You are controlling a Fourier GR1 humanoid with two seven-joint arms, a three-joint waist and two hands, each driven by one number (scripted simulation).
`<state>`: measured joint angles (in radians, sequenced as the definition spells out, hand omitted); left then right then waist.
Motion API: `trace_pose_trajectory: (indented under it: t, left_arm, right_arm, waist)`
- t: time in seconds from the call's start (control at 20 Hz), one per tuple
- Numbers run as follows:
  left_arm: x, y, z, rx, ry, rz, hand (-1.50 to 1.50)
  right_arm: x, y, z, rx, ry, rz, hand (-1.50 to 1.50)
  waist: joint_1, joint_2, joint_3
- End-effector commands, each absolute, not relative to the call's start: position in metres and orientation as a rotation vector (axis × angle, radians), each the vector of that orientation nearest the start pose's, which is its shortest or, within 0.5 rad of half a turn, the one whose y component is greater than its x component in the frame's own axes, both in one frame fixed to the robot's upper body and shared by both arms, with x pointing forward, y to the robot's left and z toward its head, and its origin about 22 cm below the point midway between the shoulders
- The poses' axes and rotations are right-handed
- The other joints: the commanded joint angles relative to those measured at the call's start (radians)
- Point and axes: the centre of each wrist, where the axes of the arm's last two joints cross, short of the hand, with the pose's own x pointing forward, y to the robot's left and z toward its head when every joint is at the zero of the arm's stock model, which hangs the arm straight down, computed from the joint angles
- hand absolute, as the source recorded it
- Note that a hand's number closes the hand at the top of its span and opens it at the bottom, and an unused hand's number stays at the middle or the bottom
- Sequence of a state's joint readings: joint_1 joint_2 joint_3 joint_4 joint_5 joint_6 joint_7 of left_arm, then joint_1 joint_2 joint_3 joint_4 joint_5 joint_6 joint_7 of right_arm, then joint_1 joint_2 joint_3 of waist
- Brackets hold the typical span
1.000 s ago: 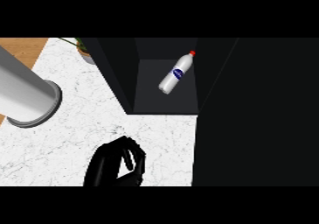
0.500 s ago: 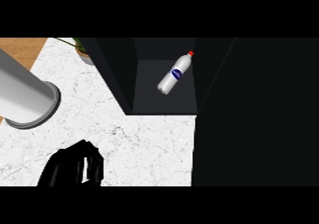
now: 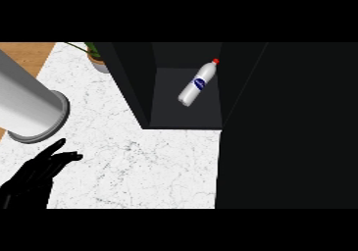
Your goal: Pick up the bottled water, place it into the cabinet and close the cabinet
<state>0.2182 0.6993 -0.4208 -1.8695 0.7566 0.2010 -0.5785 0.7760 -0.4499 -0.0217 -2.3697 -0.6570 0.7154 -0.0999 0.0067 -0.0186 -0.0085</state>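
The bottled water [image 3: 198,87], white with a blue label and a red cap, lies tilted on the floor of the open black cabinet [image 3: 183,117], cap toward the back right. My left hand [image 3: 33,179] is low at the view's lower left over the white marble counter, far from the bottle. It is open, with fingers stretched up and to the right, and holds nothing. My right hand does not show.
A thick grey cylinder stands at the upper left, with a rim at its base. A potted plant [image 3: 96,58] stands at the counter's back beside the cabinet. A large black surface [image 3: 297,132] fills the right side.
The left hand has moved left across the counter, from below the cabinet to the lower left corner. Its fingers have uncurled. The bottle and the grey cylinder have not moved.
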Motion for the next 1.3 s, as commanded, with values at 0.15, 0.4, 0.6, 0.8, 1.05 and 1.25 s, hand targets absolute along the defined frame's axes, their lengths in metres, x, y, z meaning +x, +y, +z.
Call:
trace_pose_trajectory:
  t: [0.15,0.4,0.6,0.8,1.05,1.25]
  left_arm:
    - [0.161,0.311,0.061,-0.247,-1.884,0.027,-1.5]
    - [0.151,0.322,0.06,-0.266,-1.863,0.034,-1.5]
    - [0.15,0.333,0.067,-0.266,-1.863,0.042,-1.5]
    - [0.146,0.345,0.069,-0.269,-1.854,0.041,-1.5]
    - [0.141,0.359,0.071,-0.238,-1.846,0.045,-1.5]
    - [0.133,0.363,0.071,-0.264,-1.827,0.041,-1.5]
  right_arm:
    - [0.062,-0.259,0.173,0.707,-1.74,0.746,1.5]
    - [0.074,-0.249,0.172,0.747,-1.736,0.805,1.5]
    - [0.083,-0.24,0.171,0.786,-1.702,0.876,1.5]
    - [0.094,-0.233,0.17,0.765,-1.669,0.932,1.5]
    - [0.101,-0.213,0.167,0.836,-1.675,0.872,1.5]
    - [0.108,-0.198,0.166,0.861,-1.658,0.834,1.5]
  waist:
    - [0.013,-0.005,-0.004]
    - [0.034,-0.005,-0.007]
    - [0.04,-0.018,-0.011]
    - [0.055,-0.016,-0.014]
    - [0.043,-0.016,-0.015]
    - [0.058,-0.019,-0.016]
